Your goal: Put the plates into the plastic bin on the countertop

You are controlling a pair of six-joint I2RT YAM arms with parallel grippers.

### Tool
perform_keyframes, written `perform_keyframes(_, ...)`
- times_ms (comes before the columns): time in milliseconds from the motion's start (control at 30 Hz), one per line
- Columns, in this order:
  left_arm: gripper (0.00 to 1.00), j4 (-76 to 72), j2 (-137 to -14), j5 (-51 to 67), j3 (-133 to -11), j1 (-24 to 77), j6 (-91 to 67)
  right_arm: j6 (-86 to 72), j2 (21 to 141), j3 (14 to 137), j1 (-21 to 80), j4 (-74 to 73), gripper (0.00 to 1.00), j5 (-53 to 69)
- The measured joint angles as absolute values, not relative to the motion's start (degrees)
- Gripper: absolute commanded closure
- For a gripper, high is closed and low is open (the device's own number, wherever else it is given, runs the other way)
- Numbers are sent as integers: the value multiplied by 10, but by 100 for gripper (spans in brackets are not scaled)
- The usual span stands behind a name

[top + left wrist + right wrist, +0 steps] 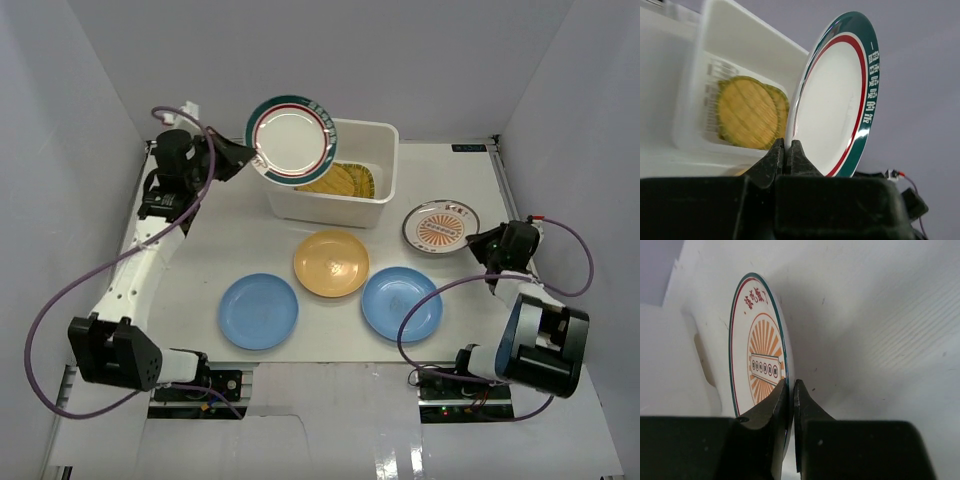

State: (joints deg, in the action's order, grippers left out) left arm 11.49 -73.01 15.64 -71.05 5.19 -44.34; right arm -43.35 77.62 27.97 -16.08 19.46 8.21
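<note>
Presently, the left end effector (788,150) is clamped on the lower rim of the green-and-red-rimmed plate (293,140). The plate stands steeply tilted just beyond the fingertips, over the near-left corner of the plastic bin (388,160). An edge grip is judged the only purchase a shallow plate offers, and the tilt should let it slide down into the tub. Past the held plate, two yellow patterned plates (747,112) lie overlapping on the bin floor.

Between the two end effectors and nearer the arm bases, three plates lie flat and apart. These are the left blue plate (259,311), the orange-yellow plate (331,263) and the right blue plate (401,304). All three await collection.

The right end effector (791,390) has its jaws drawn nearly together on the near rim of the sunburst plate (440,226). This plate extends ahead of the fingertips and is held tilted above the desk (200,250), just right of the bin.

The desk is flat, off-white and matte, so any pickup depends on catching a rim. White walls (60,150) enclose it on three sides, leaving little clearance behind the bin.
</note>
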Motion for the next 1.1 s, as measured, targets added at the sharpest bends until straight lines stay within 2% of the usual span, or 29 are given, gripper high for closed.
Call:
perform_keyframes(100, 100, 103, -794, 165, -755, 121, -429, -430, 700, 285, -173, 159, 92, 46)
perform_keyframes(267, 100, 112, -918, 150, -813, 162, -402, -422, 606, 346, -176, 114, 92, 35)
perform_keyframes(433, 100, 135, -1051, 123, -892, 177, -388, -412, 616, 465, -152, 103, 92, 88)
perform_keyframes(533, 97, 143, -1112, 112, -948, 179, -366, -386, 664, 560, -72, 92, 92, 99)
perform_keyframes(567, 89, 152, -1127, 110, -960, 178, -359, -380, 682, 586, -41, 87, 92, 98)
perform_keyframes(600, 72, 160, -1142, 110, -969, 178, -354, -371, 700, 610, -11, 86, 92, 99)
perform_keyframes(667, 55, 172, -1168, 112, -980, 179, -342, -358, 744, 654, 54, 82, 92, 103)
perform_keyframes(700, 37, 182, -1175, 110, -981, 180, -340, -353, 771, 679, 84, 75, 92, 108)
perform_keyframes(767, 22, 191, -1178, 117, -981, 180, -329, -347, 820, 718, 114, 62, 92, 113)
perform_keyframes(800, 11, 192, -1175, 118, -981, 181, -329, -343, 846, 739, 125, 56, 92, 112)
perform_keyframes(867, 5, 194, -1162, 120, -981, 185, -327, -335, 900, 781, 141, 40, 92, 106)
perform_keyframes(1000, 4, 204, -1102, 94, -965, 183, -318, -323, 995, 856, 163, 12, 92, 74)
perform_keyframes(1100, 4, 187, -988, 55, -893, 174, -319, -312, 1040, 887, 175, 0, 92, 62)
